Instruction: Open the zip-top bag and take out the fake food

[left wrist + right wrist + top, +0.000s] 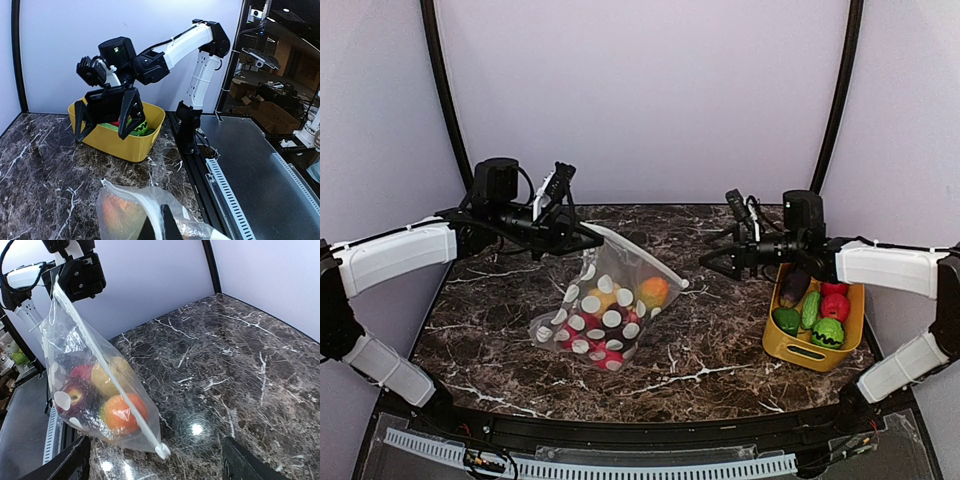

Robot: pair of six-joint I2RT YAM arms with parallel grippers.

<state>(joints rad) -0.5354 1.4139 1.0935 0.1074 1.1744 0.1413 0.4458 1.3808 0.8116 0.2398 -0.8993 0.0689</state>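
Left gripper (584,238) pinched tight on the top corner of the clear, white-dotted plastic zip-top bag (605,305). Bag hangs slantwise from it, lower end in the air above dark marble tabletop (490,320). Small round toy fruits (654,291), orange, red and maroon, sit inside. Right gripper (710,252) has jaws spread and empty, near the bag's right side. Yellow plastic bin (780,345) of toy vegetables at far right.

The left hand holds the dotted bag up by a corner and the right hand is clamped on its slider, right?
No: the right hand is open, its fingers wide of the slider, as the right wrist view shows. The left hand does hold the zip-top bag up by a corner.
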